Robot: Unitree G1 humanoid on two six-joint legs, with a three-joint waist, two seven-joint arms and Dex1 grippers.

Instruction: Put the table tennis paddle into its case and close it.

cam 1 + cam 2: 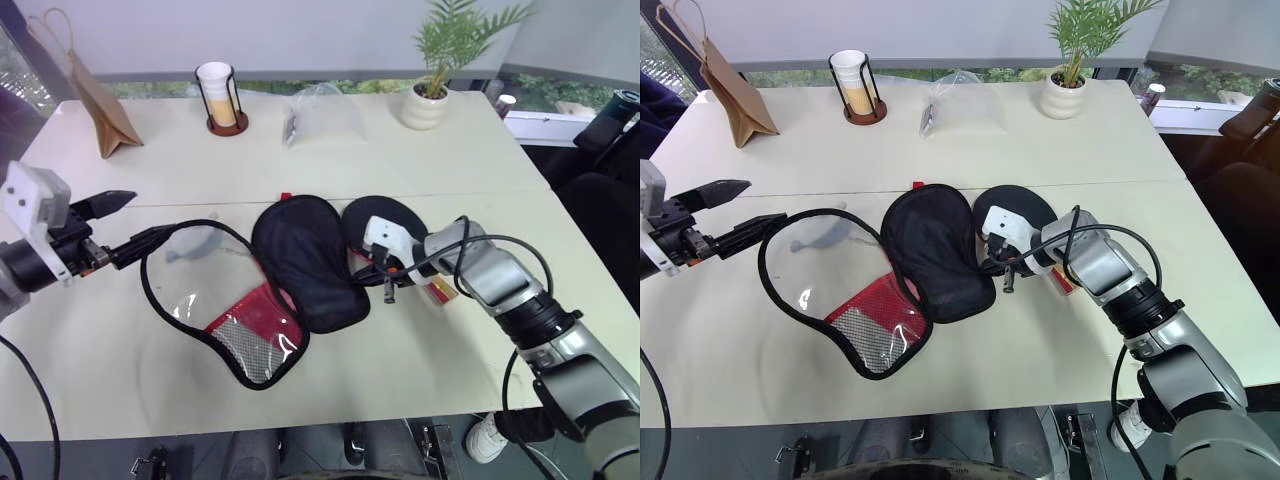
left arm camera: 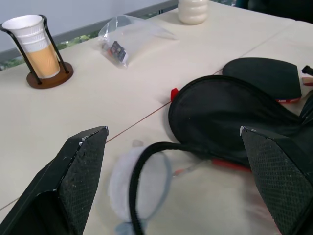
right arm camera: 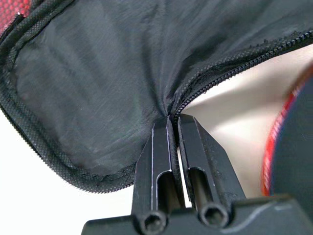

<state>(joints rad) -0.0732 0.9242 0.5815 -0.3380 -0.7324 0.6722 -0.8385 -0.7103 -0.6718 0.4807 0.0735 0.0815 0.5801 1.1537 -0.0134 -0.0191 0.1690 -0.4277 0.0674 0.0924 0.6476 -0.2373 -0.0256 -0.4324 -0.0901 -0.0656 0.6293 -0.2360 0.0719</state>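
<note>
The case (image 1: pixel 305 258) lies unzipped and open mid-table, its black lining (image 2: pixel 220 112) facing up. Its other half, with a clear window and a red mesh panel (image 1: pixel 255 325), stands up off the table to the left. Just right of it rests the table tennis paddle (image 1: pixel 390 218), black face up, its handle mostly hidden under my right arm. My right gripper (image 1: pixel 387 288) points down at the case's right edge, and its fingers (image 3: pixel 159 147) are shut on the zip seam, which puckers there. My left gripper (image 1: pixel 133 222) hovers open at the case's left rim, holding nothing.
Along the far side of the table stand a brown paper bag (image 1: pixel 100 100), a cup in a wire holder (image 1: pixel 220 95), a clear plastic bag (image 1: pixel 322 115) and a potted plant (image 1: pixel 432 95). A pale round pouch (image 2: pixel 128 183) shows through the clear window.
</note>
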